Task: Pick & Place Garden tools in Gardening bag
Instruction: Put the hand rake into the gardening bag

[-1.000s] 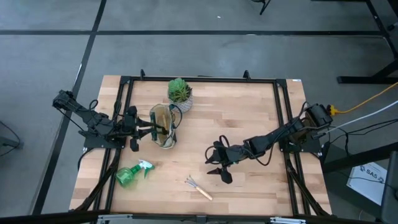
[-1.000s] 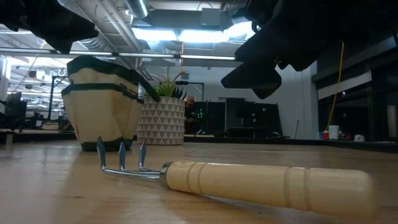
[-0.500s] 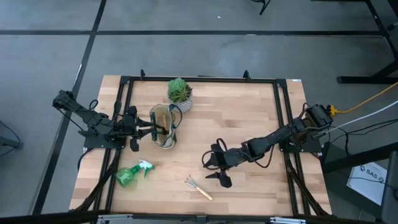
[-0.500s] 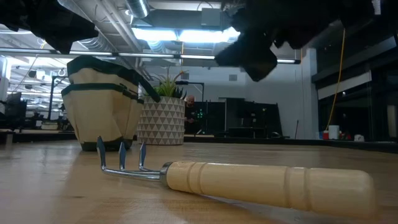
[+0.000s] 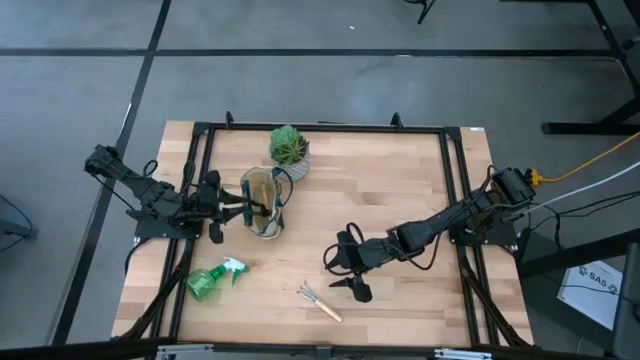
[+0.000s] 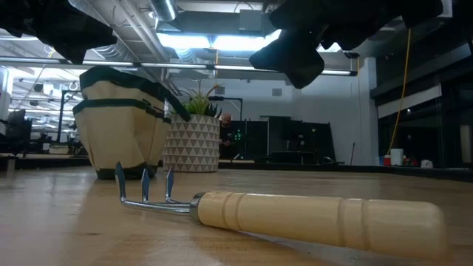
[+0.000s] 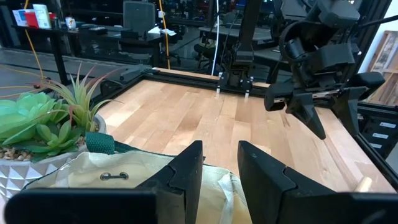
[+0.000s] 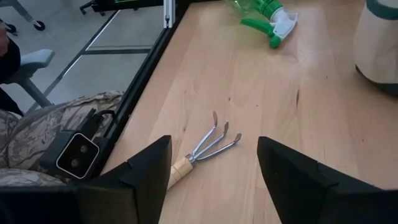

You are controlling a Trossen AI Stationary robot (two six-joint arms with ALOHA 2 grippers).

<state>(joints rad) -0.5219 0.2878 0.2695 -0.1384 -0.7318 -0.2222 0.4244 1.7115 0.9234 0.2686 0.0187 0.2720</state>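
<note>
With the right gripper [image 5: 345,272] spread wide and empty above the table, the mini rake [image 5: 319,301] lies just ahead and below it, so centre the fingers across the wooden handle [image 8: 179,170], not the tines, before descending.

A potted green plant [image 5: 289,147] in a white triangle-patterned pot [image 6: 191,143] stands on the wooden table [image 5: 390,190], near its far edge.
</note>
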